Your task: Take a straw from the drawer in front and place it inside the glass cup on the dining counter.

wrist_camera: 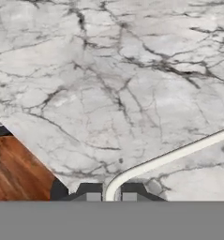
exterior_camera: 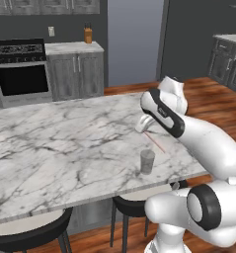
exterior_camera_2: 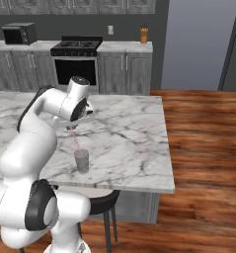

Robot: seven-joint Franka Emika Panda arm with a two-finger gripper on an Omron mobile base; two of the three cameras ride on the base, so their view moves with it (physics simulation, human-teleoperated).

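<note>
Hovering over the counter (exterior_camera: 65,143), the gripper (exterior_camera_2: 72,127) is positioned above and slightly behind the cup (exterior_camera_2: 81,161). The jaws are clenched on the straw (exterior_camera_2: 75,140), which is gripped at its upper end. In the right base view, the straw is seen slanting down from the gripper toward the cup, with its lower end close to the cup's rim; whether it has entered the cup cannot be told. In the left base view, the straw (exterior_camera: 155,142) is seen as a thin pink line between the hand and the cup (exterior_camera: 147,161). The cup is standing upright near the counter's front edge, above a stool (exterior_camera: 134,200). In the hand view, the fingertips (wrist_camera: 92,196) are seen close together, with a pale curved line running up between them over the marble (wrist_camera: 108,84). A stove (exterior_camera_2: 75,62) is set against the far wall.
</note>
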